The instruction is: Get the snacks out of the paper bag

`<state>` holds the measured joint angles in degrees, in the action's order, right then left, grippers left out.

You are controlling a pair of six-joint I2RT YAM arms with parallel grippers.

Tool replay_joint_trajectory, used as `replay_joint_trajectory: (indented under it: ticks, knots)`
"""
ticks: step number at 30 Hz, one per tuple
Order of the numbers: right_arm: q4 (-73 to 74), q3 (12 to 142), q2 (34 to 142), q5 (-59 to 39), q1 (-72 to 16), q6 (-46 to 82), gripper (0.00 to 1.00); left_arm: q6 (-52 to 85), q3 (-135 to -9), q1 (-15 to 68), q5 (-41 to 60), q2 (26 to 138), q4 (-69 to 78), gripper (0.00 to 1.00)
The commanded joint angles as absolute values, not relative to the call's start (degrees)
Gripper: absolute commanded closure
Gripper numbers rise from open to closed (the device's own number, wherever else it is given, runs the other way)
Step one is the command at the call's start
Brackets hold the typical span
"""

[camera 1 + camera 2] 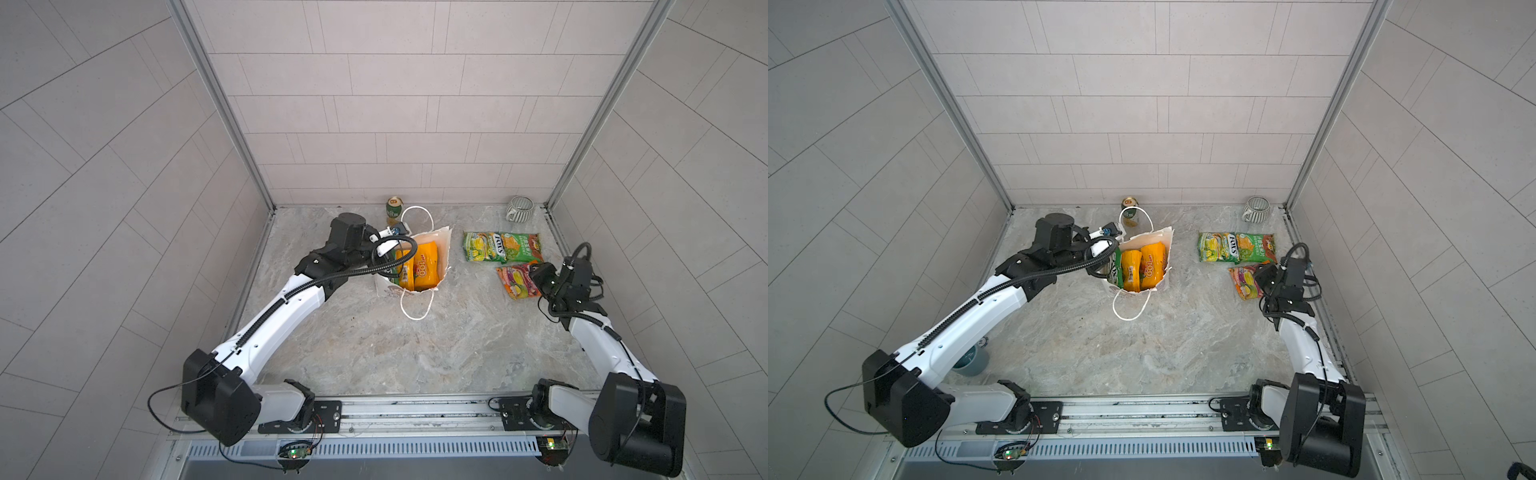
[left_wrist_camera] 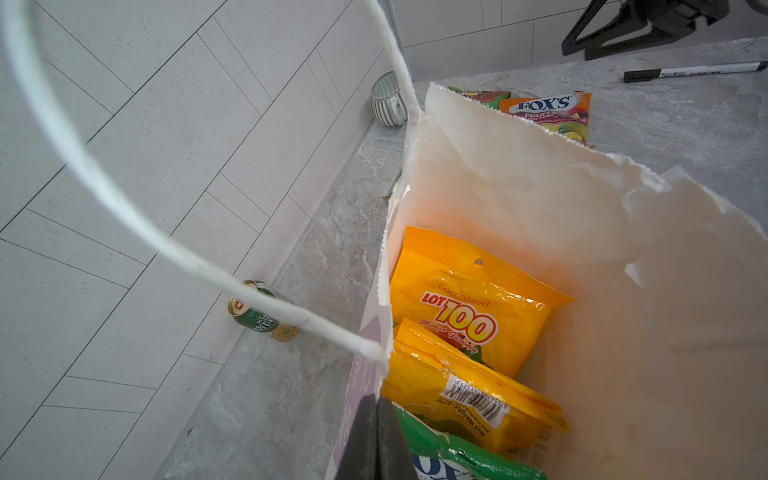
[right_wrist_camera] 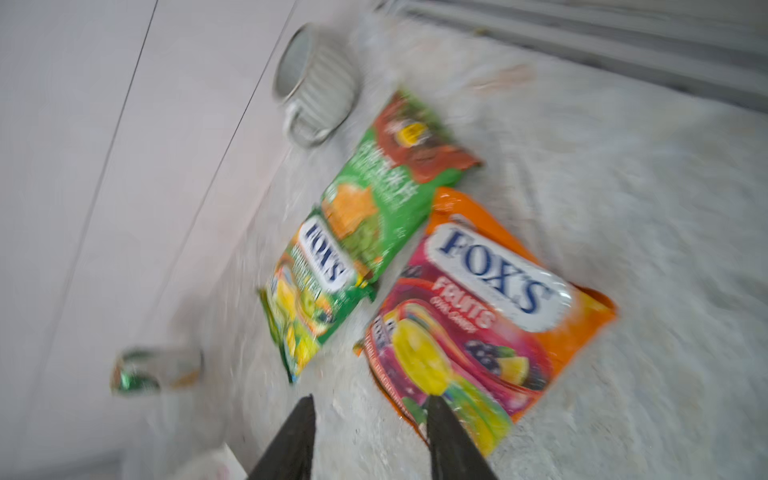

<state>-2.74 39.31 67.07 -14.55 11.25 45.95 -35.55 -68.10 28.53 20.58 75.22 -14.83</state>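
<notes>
Here, on the marbled grey counter (image 1: 415,353) walled by pale tiles (image 1: 395,124), the white paper bag (image 1: 438,240) near the back edge holds two yellow-orange glossy packets (image 1: 426,266) and a green packet (image 2: 457,457), its rim clenched by the left gripper (image 2: 376,415), while the right gripper (image 3: 370,399) hangs released over the orange-red packet (image 3: 490,299) by the right edge.

Even, bright light; soft shadows; right wrist view motion-blurred.
</notes>
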Motion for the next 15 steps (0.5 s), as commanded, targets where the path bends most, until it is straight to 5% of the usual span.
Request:
replay_joint_trajectory:
  ticks: [1,6,15]
  knots:
    - [-17.25,46.5,73.41,-12.78,3.0,31.89,0.82,-35.15,-68.55,29.05,22.02,75.07,-13.79,1.0]
    - [-20.39,52.28,84.57,-8.23,-3.92,27.95,0.97,-35.49,-68.28,29.0,21.32,74.97,-13.97,1.0]
    - [-19.18,55.95,93.5,-1.21,-4.9,29.2,1.0,-35.61,-68.28,29.0,20.84,75.22,-14.06,1.0]
